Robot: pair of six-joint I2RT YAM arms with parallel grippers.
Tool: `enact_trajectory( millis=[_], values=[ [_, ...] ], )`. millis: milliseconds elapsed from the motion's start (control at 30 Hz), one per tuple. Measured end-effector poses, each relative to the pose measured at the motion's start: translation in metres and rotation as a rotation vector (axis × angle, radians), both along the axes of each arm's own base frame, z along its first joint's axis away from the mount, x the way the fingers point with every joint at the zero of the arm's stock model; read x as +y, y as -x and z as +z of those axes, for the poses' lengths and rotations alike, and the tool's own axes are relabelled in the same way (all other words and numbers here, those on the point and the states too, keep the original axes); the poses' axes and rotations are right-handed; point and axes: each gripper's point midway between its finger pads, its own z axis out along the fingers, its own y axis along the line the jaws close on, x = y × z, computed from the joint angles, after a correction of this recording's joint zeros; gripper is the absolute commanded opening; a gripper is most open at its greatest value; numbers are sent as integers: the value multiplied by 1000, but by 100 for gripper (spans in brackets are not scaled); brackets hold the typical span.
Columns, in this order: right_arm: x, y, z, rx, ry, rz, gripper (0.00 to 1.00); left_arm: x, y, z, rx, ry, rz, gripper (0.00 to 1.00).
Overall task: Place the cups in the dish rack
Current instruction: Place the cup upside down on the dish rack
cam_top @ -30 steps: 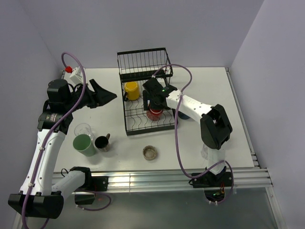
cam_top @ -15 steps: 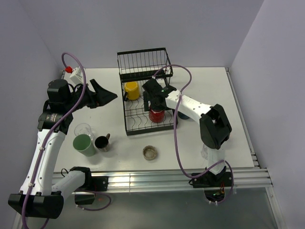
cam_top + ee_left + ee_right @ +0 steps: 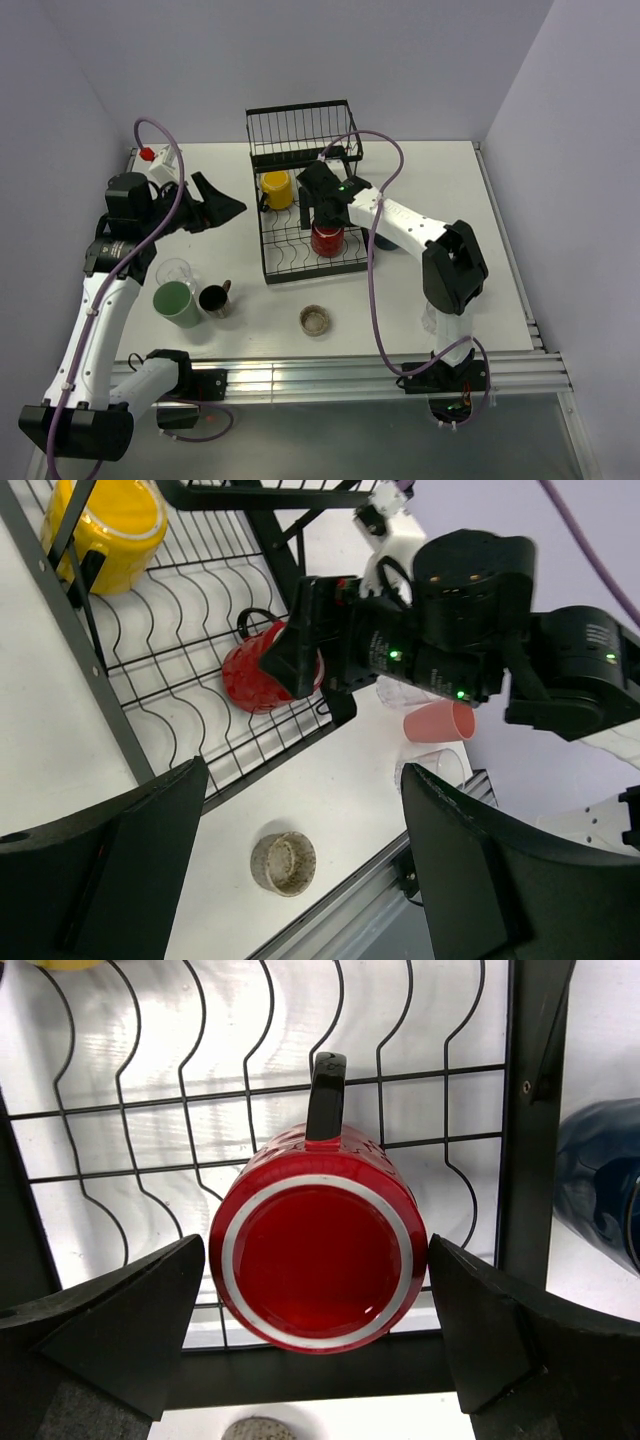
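Barely moved at the dish rack (image 3: pixel 300 130) since a second ago: my right gripper (image 3: pixel 318 1245), grip unclear, around the red mug (image 3: pixel 318 1270), base up at rack front, handle toward rack back. Left gripper (image 3: pixel 305 770) gapes empty, left of rack. Right wrist and top views show navy cup (image 3: pixel 600 1180) just right of rack, nearest my right.

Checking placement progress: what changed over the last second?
The right gripper barely moved at the red mug, base-up on the dish rack wires; whether it grips is unclear. The left gripper drifted slightly nearer. Yellow mug, green tumbler and black mug stayed put.
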Motion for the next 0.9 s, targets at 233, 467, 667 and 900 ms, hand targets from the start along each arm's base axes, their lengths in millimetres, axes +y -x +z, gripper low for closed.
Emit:
enact_trajectory(
  millis=[233,467,667,900],
  values=[
    [-1,0,19,-36,-29,-10,100,4,-1,-17,36,-10,35,85],
    [-3,4,43,-84,-62,-16,100,4,-4,-21,37,-16,59,83],
    [-13,15,64,-122,-86,-19,100,-22,4,-32,52,-21,14,79],
    [-37,30,80,-171,-96,-53,86,-69,16,-49,75,-14,-63,72]
  ],
)
